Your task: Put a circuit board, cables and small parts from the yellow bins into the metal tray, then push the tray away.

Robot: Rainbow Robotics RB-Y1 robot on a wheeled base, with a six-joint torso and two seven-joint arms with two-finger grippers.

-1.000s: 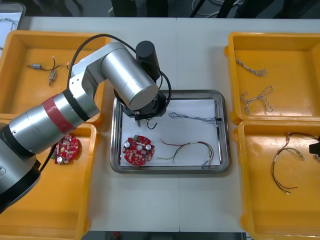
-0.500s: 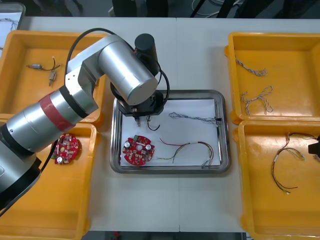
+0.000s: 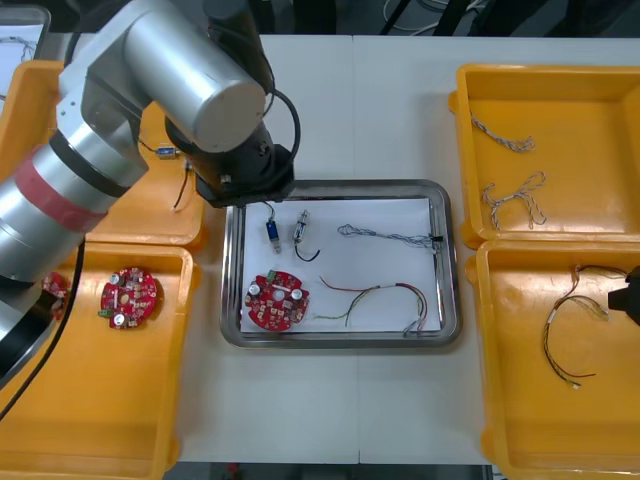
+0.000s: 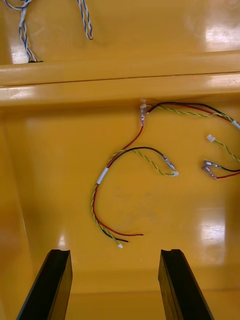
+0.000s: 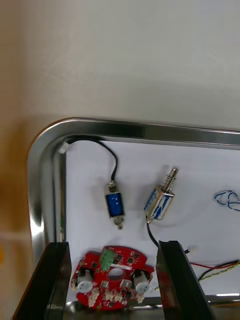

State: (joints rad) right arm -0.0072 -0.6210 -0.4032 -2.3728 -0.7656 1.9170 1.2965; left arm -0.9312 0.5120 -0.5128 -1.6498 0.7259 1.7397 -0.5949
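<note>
— Where is the left gripper point(image 5: 114, 245)?
— Above the far left corner of the shiny metal tray point(image 3: 340, 184), black fingers spread, holding nothing. Beyond them, two small metal parts point(image 5: 115, 204) lie side by side on the tray's white liner, with a round red circuit board point(image 3: 277, 300) just nearer the robot.
— And the right gripper point(image 4: 115, 252)?
— Over the near right yellow bin point(image 3: 560, 440), fingers apart, empty, above loose red and yellow cables point(image 4: 125, 165).

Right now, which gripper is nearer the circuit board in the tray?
Left. The left gripper hangs above the tray's far-left corner, close to the circuit board; the right gripper is over the near right yellow bin.
</note>
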